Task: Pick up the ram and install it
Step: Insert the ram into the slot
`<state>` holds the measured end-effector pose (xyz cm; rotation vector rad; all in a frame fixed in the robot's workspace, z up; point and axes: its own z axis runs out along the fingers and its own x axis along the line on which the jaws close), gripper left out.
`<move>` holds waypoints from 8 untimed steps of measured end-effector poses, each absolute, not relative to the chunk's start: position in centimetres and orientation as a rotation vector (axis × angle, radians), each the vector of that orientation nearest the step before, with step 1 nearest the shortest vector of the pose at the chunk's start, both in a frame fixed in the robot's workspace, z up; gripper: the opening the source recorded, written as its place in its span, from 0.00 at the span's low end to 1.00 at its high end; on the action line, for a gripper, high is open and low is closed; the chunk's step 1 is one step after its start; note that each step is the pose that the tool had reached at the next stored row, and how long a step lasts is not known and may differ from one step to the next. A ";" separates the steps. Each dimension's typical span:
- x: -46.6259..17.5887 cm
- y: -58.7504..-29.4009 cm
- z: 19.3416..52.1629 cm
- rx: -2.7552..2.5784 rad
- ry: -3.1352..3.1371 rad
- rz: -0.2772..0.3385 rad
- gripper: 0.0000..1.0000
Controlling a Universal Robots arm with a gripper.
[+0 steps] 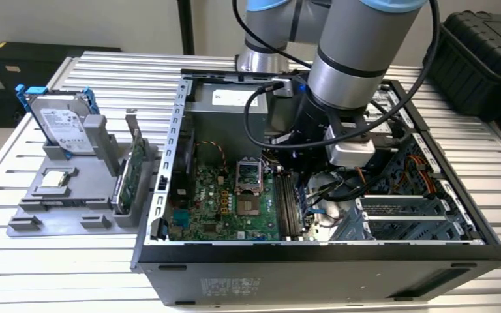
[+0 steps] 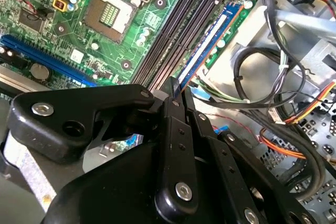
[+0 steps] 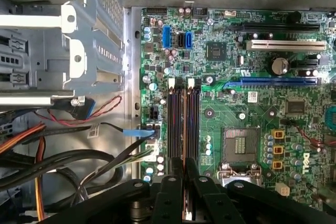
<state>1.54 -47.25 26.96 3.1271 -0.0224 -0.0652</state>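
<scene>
Inside the open computer case [image 1: 459, 241], your gripper [image 1: 296, 171] was down over the motherboard [image 1: 224, 208], right above the memory slots [image 3: 181, 124]; in the second wrist view its fingers [image 2: 173, 129] were clenched on the ram [image 2: 207, 45] — the thin blue stick standing on edge, running along the outermost slot beside the cables [image 2: 262, 103]; the pick-up looked done, and the stick was lined up with the slot. Whether it was pressed fully home I couldn't judge; the slot latches were too hard to read. Outside the case, the grey parts holder [image 1: 59, 195] kept the hard drive [image 1: 63, 124] and the green expansion card [image 1: 131, 173] — well apart from your work.
</scene>
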 end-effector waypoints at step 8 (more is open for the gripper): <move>1.6 -47.3 25.6 3.126 -0.022 -0.065 0.00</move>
